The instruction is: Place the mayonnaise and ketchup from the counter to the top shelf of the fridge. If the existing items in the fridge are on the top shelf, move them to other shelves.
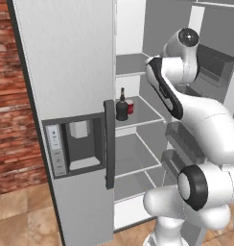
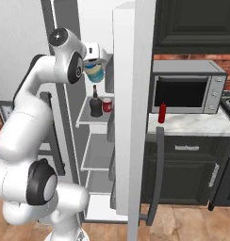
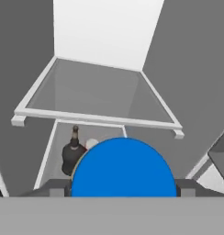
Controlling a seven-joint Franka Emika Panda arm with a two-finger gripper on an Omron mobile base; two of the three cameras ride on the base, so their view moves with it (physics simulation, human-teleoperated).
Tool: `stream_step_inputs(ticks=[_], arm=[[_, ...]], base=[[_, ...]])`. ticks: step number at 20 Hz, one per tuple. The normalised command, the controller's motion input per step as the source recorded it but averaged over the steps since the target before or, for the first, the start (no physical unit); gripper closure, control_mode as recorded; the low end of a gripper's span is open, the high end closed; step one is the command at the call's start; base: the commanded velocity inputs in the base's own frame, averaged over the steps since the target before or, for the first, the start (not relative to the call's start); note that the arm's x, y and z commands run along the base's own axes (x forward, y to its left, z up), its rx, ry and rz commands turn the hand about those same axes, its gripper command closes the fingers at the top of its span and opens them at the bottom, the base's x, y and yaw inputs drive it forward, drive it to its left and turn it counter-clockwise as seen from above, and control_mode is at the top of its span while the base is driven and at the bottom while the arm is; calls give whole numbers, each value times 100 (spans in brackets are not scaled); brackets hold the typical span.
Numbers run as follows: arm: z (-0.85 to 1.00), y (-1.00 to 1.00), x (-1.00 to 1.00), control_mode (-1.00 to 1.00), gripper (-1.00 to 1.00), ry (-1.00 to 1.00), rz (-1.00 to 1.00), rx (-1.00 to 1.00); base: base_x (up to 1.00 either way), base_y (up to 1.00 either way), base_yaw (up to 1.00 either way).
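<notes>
Grey fridge (image 1: 66, 62), white marble counter (image 2: 192, 123)

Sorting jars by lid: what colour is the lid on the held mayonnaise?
Blue, on the mayonnaise; clearest in the hand view.

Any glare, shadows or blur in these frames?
Left base view: flat rendered light, no glare on the fridge; black bottle slightly soft. Right base view: microwave window plain black, no reflection. Hand view: the mayonnaise lid is flat blue, unshaded; top shelf evenly grey.
</notes>
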Motion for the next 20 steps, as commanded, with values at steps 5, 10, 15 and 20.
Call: stream_step_inputs(ticks=[5, 10, 15, 20], arm=[[0, 0, 94, -100, 100, 1, 0, 0], [0, 0, 87, -100, 100, 0, 0, 1], [0, 0, 70, -100, 100, 0, 0, 2], [0, 0, 62, -100, 100, 0, 0, 6]], base=[[0, 0, 0], [0, 0, 0], [0, 0, 0], [0, 0, 0]])
